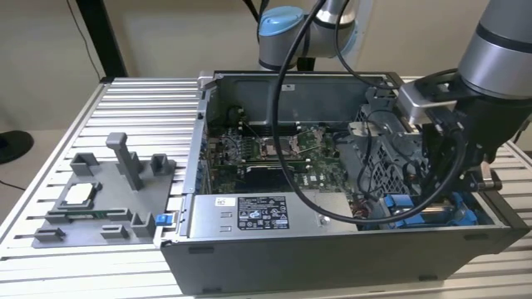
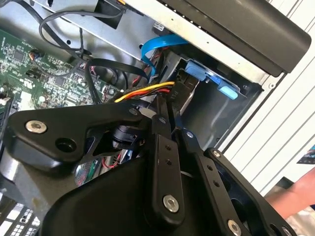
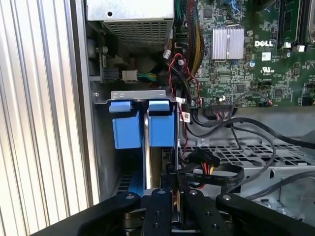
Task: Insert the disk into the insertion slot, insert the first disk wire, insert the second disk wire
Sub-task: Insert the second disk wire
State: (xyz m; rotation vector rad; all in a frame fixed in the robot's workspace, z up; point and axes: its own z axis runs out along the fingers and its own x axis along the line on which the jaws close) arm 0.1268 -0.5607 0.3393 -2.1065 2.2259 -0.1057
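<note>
Gripper (image 3: 173, 192) low inside the open PC case (image 1: 332, 261), at the corner on the exterior view's right, fingers pressed together on a black connector at the end of the wire bundle (image 2: 147, 91) w/ red, yellow, orange strands. In second wrist view the fingers (image 2: 165, 115) meet at a narrow point right where that bundle ends, gripper (image 2: 166, 112) closed on it. In first wrist view the same pinch sits just beside the blue frame, black cables (image 3: 231, 174) looping off next to it.

Disk (image 3: 147, 147) already seated in the slot (image 3: 135, 96): two blue tabs side by side under the grey metal lip, silver edge between them, blue rail running down toward the gripper. In second wrist view the disk (image 2: 189, 83) shows as a silver body w/ blue frame and a blue clip at its end, a flat blue cable (image 2: 157, 46) curving above it. In exterior view blue frame parts (image 1: 399, 208) visible beside the arm (image 1: 490, 75), near the case front wall.

Further off: PSU (image 1: 249, 215) w/ label along the front wall, motherboard (image 1: 266, 156) on the case floor, perforated cage (image 1: 390, 162) next to the arm. Beyond the case, on the exterior view's left, a grey fixture (image 1: 104, 199) on the ribbed table (image 1: 141, 106). A person's arm (image 2: 290, 199) at the edge of second wrist view, outside the case.
</note>
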